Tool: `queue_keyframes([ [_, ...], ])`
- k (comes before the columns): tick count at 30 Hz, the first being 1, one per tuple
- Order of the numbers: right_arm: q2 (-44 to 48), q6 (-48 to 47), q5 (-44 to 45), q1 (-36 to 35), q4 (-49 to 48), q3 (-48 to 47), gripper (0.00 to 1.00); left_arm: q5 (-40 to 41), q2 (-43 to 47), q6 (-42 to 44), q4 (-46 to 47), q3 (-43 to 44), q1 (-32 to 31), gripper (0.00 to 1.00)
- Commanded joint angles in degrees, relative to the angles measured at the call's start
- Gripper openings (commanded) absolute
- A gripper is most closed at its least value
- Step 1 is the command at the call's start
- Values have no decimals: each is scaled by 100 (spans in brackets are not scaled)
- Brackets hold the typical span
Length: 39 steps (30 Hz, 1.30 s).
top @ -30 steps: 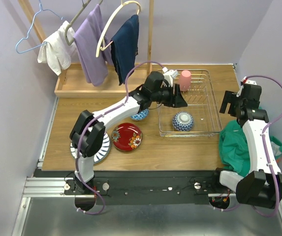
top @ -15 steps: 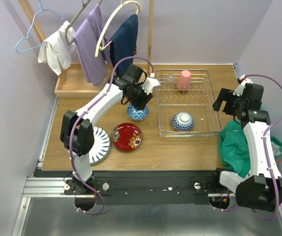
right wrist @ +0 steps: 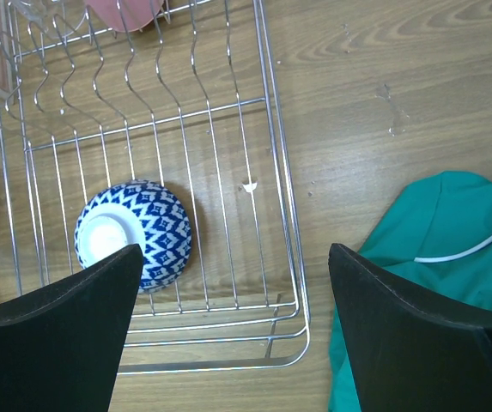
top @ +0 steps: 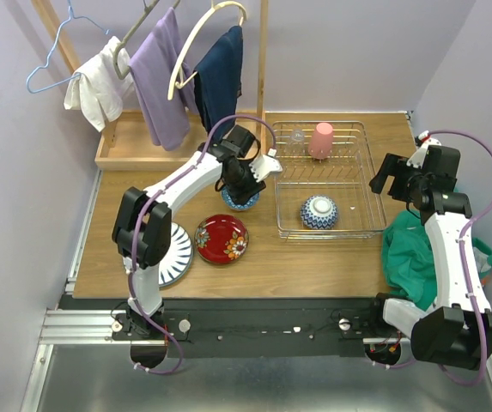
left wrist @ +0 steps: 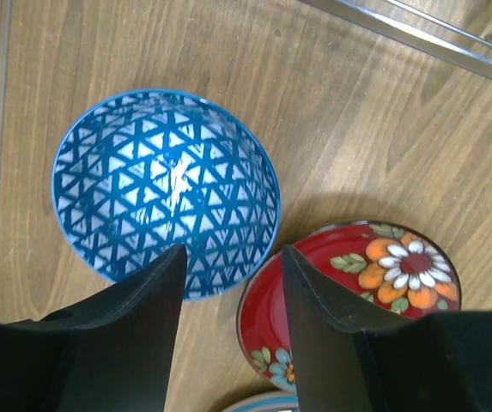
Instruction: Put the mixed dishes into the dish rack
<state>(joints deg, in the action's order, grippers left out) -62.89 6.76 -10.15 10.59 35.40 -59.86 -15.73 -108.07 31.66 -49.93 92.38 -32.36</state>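
The rack point(top: 353, 189) holds an upturned bowl point(top: 319, 211) and the cup point(top: 321, 140). Left to load from the table point(top: 314, 266) are the striped plate point(top: 177, 251), the red plate point(top: 221, 239) and the blue bowl point(left wrist: 164, 189). The left gripper point(left wrist: 233, 257) hangs spread just above the blue bowl, over its near rim; I cannot tell if they touch. The right gripper point(right wrist: 234, 253) hovers wide apart over the rack's right edge.

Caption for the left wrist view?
Left gripper, jaws open, over a blue-white bowl, red floral plate alongside on the table.
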Motion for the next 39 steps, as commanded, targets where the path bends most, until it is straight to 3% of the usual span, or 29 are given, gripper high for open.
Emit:
queue_keyframes([
  [1,128,36,-4,31,11,-96,96,-185,-415,-107,256,-62,-60,56],
  [7,128,-61,-56,31,-33,-88,94,-264,-794,-213,256,166,-130,53],
  [10,67,-88,-171,31,28,35,88,-282,-908,-256,212,254,-174,51],
  [13,-74,-254,-294,31,186,149,79,-326,-944,-283,203,263,-192,42],
  [14,-204,-307,-320,22,213,158,72,-387,-944,-283,186,263,-192,31],
  [17,-459,-483,-461,-74,231,97,58,-387,-856,-301,177,202,-183,11],
  [19,-636,-457,-654,-162,257,-26,51,-335,-751,-423,229,88,-192,5],
  [22,-970,-369,-856,-320,319,-237,31,-326,-593,-503,230,-44,-192,1],
  [23,-1031,-386,-831,-382,310,-246,15,-335,-540,-512,230,-62,-192,0],
  [25,-1146,-544,-708,-662,301,-220,1,-308,-339,-547,212,-80,-192,0],
  [30,-1383,-789,-400,-1479,292,-105,1,-238,198,-643,203,17,-192,0],
  [39,-2191,-1081,145,-1701,292,-413,1,-536,1007,-819,80,280,-192,0],
])
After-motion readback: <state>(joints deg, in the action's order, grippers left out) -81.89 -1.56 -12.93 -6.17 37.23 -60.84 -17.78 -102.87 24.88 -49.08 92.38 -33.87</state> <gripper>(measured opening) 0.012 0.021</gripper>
